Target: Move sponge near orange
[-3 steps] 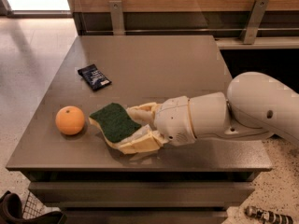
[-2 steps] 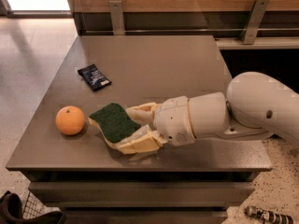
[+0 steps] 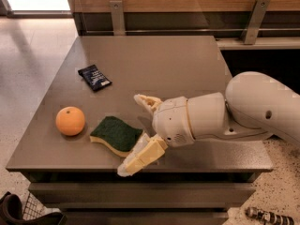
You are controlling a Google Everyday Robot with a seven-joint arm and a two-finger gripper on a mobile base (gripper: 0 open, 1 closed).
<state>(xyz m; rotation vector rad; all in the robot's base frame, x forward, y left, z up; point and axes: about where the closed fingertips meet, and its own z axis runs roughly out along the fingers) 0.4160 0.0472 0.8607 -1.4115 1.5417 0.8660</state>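
The sponge [image 3: 116, 132], dark green on top with a pale yellow base, lies flat on the grey table [image 3: 178, 64] near its front edge. The orange [image 3: 70, 121] sits just left of it, a small gap between them. My gripper [image 3: 131, 135] is to the right of the sponge, open, with its cream fingers spread wide. One finger [image 3: 146, 101] stands behind the sponge. The other finger [image 3: 141, 157] lies at the sponge's right front corner, touching or just over it. The sponge is not gripped.
A flat dark blue packet [image 3: 94, 77] lies on the table's left side, behind the orange. My white arm [image 3: 243, 111] reaches in from the right over the table's front right part. A wooden rail with metal brackets [image 3: 257, 13] runs behind the table.
The fingers have spread wider. The sponge, earlier tilted between them, now lies flat on the table. The orange has not moved.
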